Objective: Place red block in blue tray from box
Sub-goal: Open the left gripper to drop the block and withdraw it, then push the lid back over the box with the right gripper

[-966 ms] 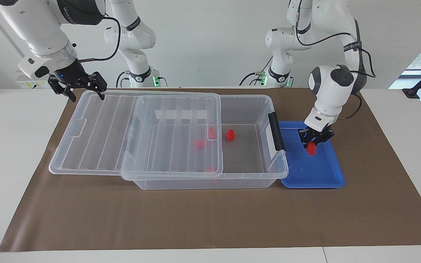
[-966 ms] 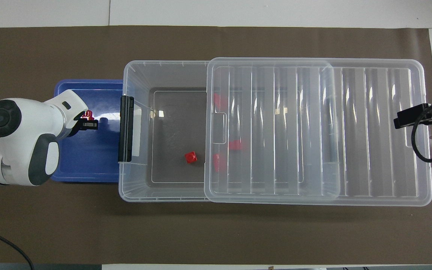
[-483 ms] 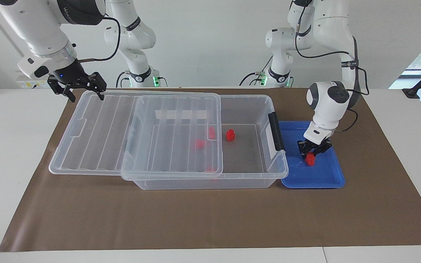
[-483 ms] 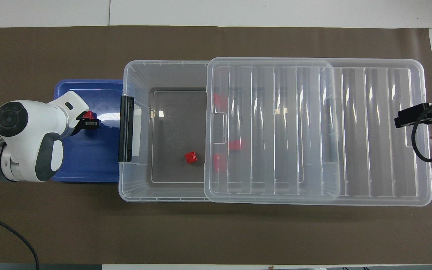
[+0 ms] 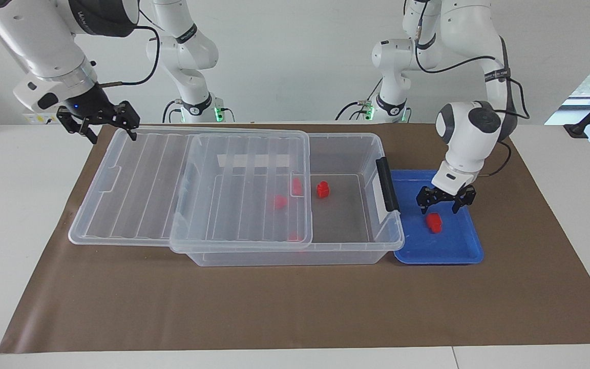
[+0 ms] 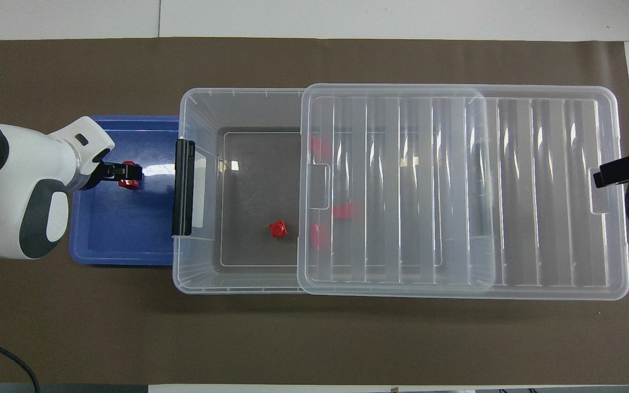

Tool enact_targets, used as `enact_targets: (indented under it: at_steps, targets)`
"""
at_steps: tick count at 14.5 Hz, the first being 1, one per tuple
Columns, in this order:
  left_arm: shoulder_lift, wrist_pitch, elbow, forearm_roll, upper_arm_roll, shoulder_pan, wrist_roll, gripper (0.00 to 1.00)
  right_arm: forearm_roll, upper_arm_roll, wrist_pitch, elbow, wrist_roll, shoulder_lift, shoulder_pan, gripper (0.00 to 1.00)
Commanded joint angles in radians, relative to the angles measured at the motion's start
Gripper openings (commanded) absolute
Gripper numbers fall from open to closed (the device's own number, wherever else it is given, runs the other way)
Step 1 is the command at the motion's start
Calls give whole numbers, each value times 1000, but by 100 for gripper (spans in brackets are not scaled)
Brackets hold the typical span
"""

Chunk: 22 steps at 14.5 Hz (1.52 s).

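Release just made. Left gripper point(image 5: 446, 203) has let go of the red block point(image 5: 433, 222); a second ago its fingers pinched the block, now they stand spread and lifted clear, hovering over the blue tray point(image 5: 459, 251). Block sits on the tray floor, under the open fingertips, just above the tray's centre in the overhead view.

Blue tray lies on the brown mat of the tabletop point(image 5: 28, 215), touching the latch end of the box point(image 5: 356, 246), at the left arm's end.

Box: clear lid point(image 5: 136, 179) slid partway off toward the right arm's end, leaving the latch end open. One more red block point(image 5: 322, 189) stands in the open part; others show blurred under the lid.

Right gripper point(image 5: 99, 120) hangs over the lid's edge at the right arm's end, touching nothing, and has drawn slightly away since a second ago. Fingers look spread.

Judgement: one block delivered. If more are wanted, the exposed block in the box is the obvious next pick.
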Motion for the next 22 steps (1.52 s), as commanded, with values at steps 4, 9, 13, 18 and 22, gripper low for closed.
enact_targets:
  at_steps: [4,9,13,18,22]
  targets:
    - [-38,-326,240,11,-12,1,8,100,-8,1,300,-285,-170,-84,-173,0]
    - [-49,-516,404,-35,5,15,76,100,-8,3,365,-285,-193,19,-228,0]
    - [-53,-610,461,-88,8,53,105,100,-8,5,378,-317,-144,19,-207,0]
    - [-121,-625,420,-93,24,53,102,100,-7,6,411,-346,-139,16,-202,0]
    - [-122,-627,416,-95,24,53,105,100,2,12,409,-354,-61,13,-150,0]
